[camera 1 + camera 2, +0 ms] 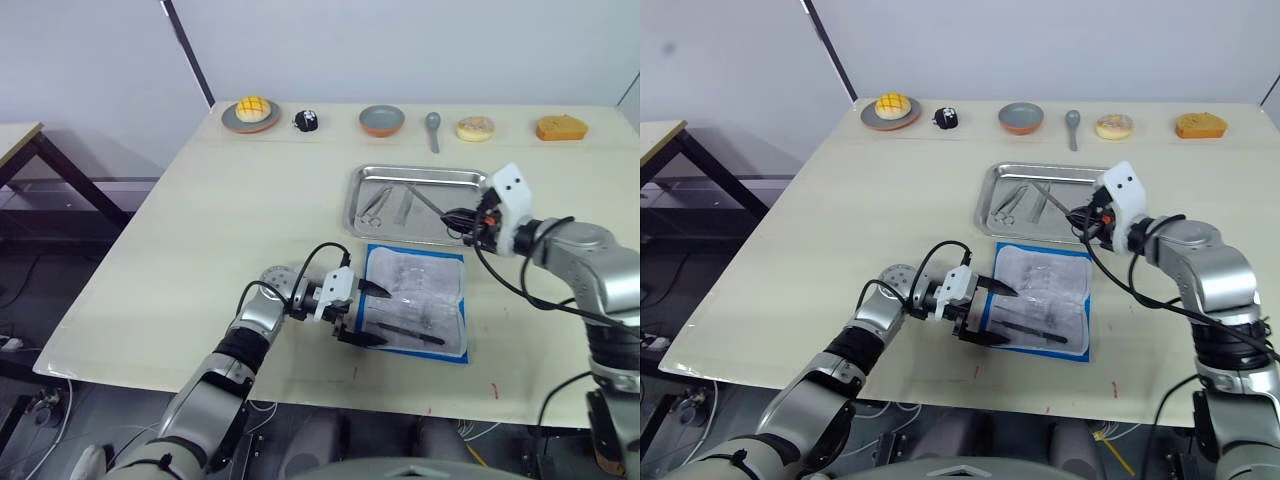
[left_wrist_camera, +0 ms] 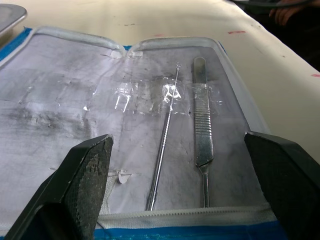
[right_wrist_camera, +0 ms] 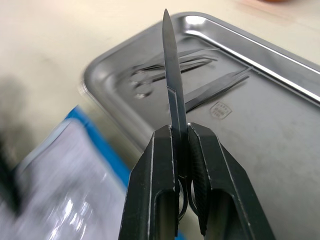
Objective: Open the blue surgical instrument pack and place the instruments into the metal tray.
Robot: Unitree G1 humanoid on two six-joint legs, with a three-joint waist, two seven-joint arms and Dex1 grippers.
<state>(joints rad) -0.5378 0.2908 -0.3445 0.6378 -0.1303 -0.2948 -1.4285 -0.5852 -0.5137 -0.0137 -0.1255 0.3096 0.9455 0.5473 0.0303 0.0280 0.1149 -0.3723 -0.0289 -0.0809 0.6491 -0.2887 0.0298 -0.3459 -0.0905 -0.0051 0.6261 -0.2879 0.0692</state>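
Note:
The blue surgical instrument pack [image 1: 415,300] lies open on the table, white inner side up, just in front of the metal tray [image 1: 372,215]. Two slim instruments remain in it, a thin probe [image 2: 162,150] and a flat handle [image 2: 201,135]. My left gripper [image 1: 380,315] is open at the pack's left edge, fingers [image 2: 75,195] spread wide around both tools without touching them. My right gripper [image 3: 175,132] is shut on a slim pointed instrument [image 3: 172,90], held above the tray's right front part. Scissors [image 3: 150,80] and tweezers [image 3: 215,87] lie in the tray.
Along the table's far edge stand a plate with a yellow bun [image 1: 250,112], a small black-and-white toy [image 1: 306,121], a grey bowl [image 1: 382,120], a spoon [image 1: 433,128], a doughnut [image 1: 475,128] and an orange bread piece [image 1: 560,127]. A side table [image 1: 20,140] stands at left.

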